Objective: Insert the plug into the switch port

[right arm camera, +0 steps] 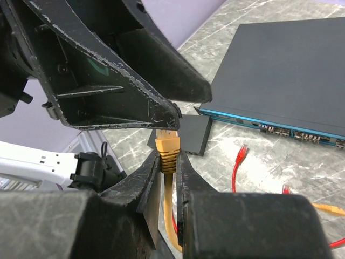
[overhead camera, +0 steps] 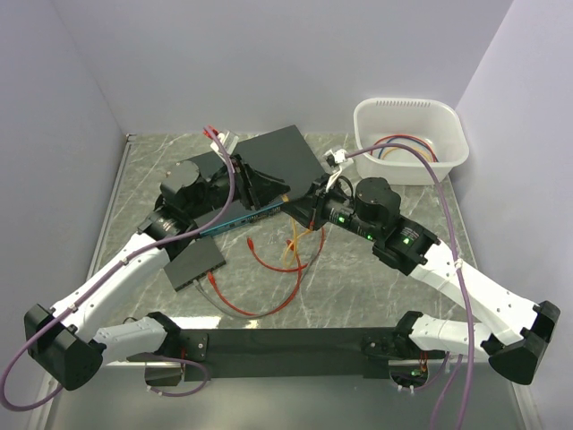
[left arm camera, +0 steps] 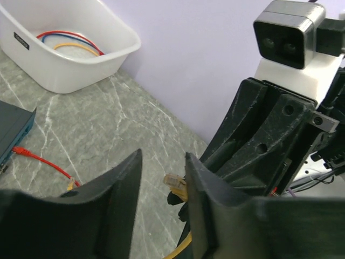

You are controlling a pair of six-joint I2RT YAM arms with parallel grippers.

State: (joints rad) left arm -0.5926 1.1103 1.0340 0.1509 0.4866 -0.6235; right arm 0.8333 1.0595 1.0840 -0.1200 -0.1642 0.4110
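Right gripper [right arm camera: 168, 161] clamps the plug [right arm camera: 166, 143], left gripper [left arm camera: 163, 157] gapes open around it; a misaligned handover could knock it loose

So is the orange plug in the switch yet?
Out. The right pincer grips the orange plug in the air, away from the switch.

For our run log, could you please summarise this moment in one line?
right claw: shut on yellow plug | left claw: open beside plug tip | switch: plug not inserted
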